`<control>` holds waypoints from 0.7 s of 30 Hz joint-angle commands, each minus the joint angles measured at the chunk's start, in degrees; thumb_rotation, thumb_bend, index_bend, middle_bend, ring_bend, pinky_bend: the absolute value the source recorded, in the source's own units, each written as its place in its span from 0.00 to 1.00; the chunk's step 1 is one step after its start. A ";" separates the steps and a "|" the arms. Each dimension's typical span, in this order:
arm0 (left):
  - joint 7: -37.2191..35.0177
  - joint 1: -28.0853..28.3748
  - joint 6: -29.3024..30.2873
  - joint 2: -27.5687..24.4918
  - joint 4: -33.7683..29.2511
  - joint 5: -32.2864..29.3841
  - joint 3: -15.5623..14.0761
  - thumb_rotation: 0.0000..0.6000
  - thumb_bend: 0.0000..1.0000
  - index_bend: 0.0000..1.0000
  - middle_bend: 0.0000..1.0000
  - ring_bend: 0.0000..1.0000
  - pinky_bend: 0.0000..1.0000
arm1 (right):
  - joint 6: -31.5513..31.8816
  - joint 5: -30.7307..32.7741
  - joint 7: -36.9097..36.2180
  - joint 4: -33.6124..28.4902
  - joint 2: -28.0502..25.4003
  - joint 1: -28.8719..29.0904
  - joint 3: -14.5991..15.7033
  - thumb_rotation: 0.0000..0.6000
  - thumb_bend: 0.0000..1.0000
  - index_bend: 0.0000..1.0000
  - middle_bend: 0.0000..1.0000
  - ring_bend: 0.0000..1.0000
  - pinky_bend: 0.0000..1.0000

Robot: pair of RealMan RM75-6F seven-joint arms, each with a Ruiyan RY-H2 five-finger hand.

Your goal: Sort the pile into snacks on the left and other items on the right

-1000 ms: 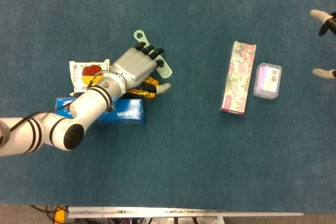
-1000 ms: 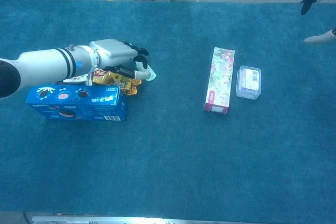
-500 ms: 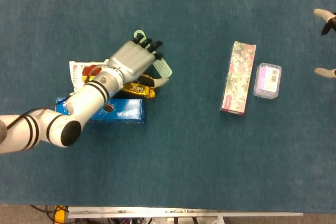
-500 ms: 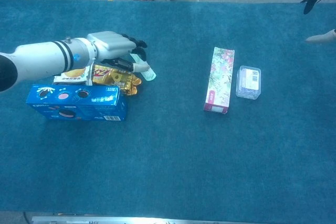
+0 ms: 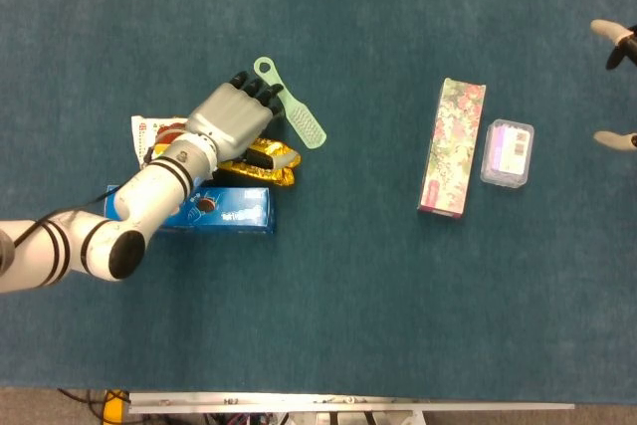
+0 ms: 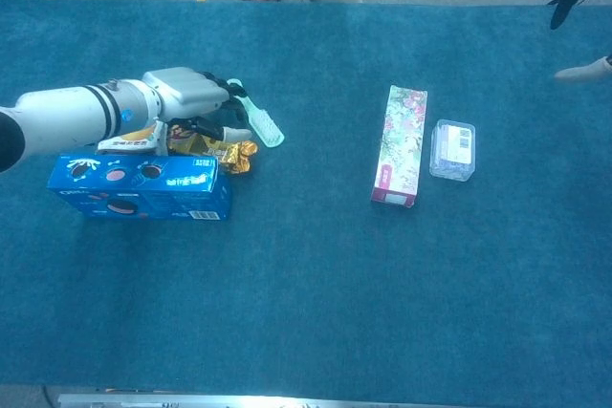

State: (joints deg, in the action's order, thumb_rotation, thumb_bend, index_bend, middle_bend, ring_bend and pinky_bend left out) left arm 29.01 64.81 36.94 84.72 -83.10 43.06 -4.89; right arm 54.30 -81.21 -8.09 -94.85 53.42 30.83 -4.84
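the left hand (image 5: 231,116) hovers over the snack pile, fingers loosely apart and grasping nothing. the pale green brush (image 5: 291,116) lies just beyond its fingertips, long axis slanting toward the near right. the right hand (image 5: 615,47), well apart, looks open.

Bare carpet (image 5: 358,276) between snack pile (image 5: 234,181) and floral box (image 5: 453,146).
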 commanded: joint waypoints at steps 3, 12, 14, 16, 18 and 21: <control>-0.41 0.57 -0.13 0.94 -0.98 -0.01 1.07 0.00 0.22 0.18 0.00 0.00 0.00 | 0.25 -0.08 -0.44 0.21 -0.22 -0.36 0.10 0.74 0.00 0.06 0.38 0.17 0.18; -1.95 1.80 0.40 3.14 -2.89 -0.80 3.93 0.00 0.22 0.18 0.00 0.00 0.00 | 0.75 -0.35 -1.38 0.67 -0.27 -0.88 0.13 0.74 0.00 0.06 0.38 0.17 0.18; -2.17 2.06 0.68 3.53 -3.26 -0.48 4.50 0.00 0.22 0.18 0.00 0.00 0.00 | 0.76 -0.47 -1.38 0.60 -0.36 -0.92 0.15 0.74 0.00 0.06 0.38 0.17 0.18; -2.20 2.15 1.17 3.16 -3.94 -0.07 4.78 0.00 0.22 0.18 0.00 0.00 0.00 | 0.64 -0.65 -1.31 0.46 -0.42 -0.86 0.19 0.74 0.00 0.06 0.38 0.17 0.18; -2.34 1.77 2.31 1.87 -5.22 0.54 4.86 0.00 0.22 0.18 0.00 0.00 0.00 | 0.34 -1.05 -1.20 0.18 -0.41 -0.59 0.20 0.74 0.00 0.06 0.38 0.17 0.18; -2.64 0.69 4.54 -1.43 -7.93 0.82 4.71 0.00 0.22 0.18 0.00 0.00 0.00 | -0.24 -2.10 -0.97 -0.42 -0.39 0.33 -0.03 0.74 0.00 0.06 0.38 0.17 0.18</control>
State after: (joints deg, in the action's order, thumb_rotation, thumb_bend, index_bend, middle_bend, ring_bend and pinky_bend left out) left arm 26.60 66.21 40.09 85.08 -89.47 43.55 -0.14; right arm 54.30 -82.99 -9.18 -95.03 53.02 30.83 -4.76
